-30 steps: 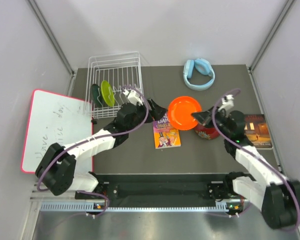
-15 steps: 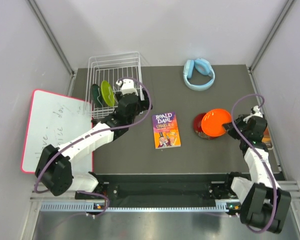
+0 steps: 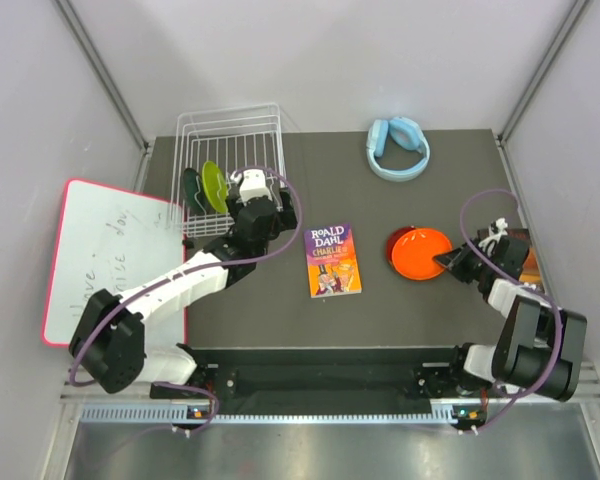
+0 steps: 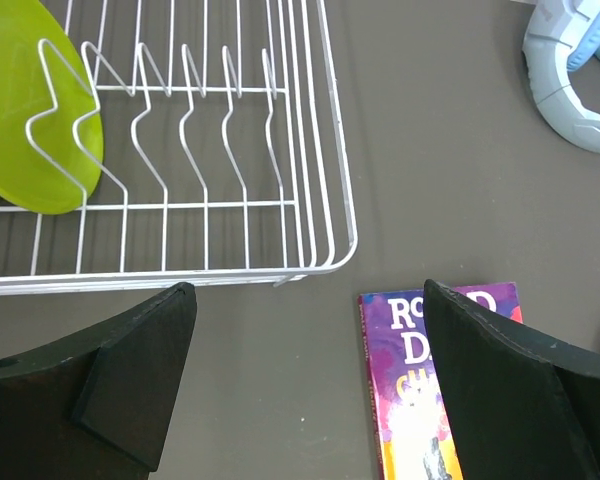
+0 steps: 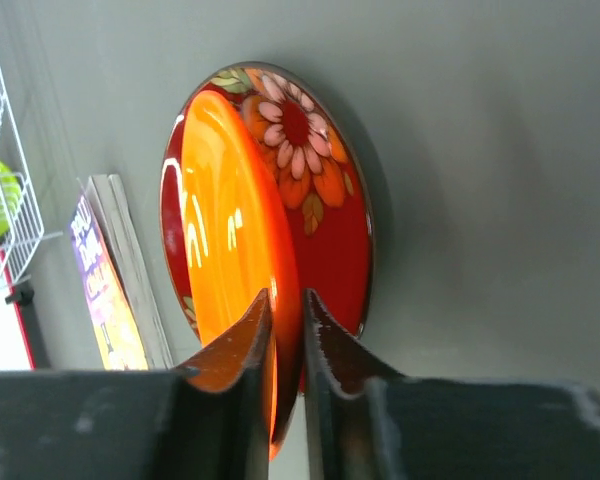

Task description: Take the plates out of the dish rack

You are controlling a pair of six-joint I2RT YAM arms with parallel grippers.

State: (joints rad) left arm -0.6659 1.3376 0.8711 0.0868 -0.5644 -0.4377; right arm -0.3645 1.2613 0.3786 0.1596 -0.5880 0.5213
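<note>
The white wire dish rack (image 3: 230, 118) stands at the back left and holds the dark green plate (image 3: 192, 190) and the lime green plate (image 3: 215, 186) upright. My left gripper (image 3: 278, 212) is open and empty, hovering just off the rack's near right corner (image 4: 180, 273); the lime plate (image 4: 30, 120) shows at the left wrist view's upper left. My right gripper (image 3: 448, 262) is shut on the rim of the orange plate (image 3: 420, 252), which lies on the patterned red plate (image 3: 392, 240). In the right wrist view the fingers (image 5: 250, 340) pinch the orange plate (image 5: 230, 240) over the red plate (image 5: 330, 200).
A purple paperback (image 3: 332, 260) lies mid-table, right of my left gripper (image 4: 305, 380). Blue headphones (image 3: 398, 148) sit at the back. A dark book (image 3: 520, 255) lies at the far right behind my right arm. A whiteboard (image 3: 110, 260) lies left of the mat.
My right arm carried the orange plate to the right and lowered it onto the red plate. My left arm pulled back toward the rack's corner.
</note>
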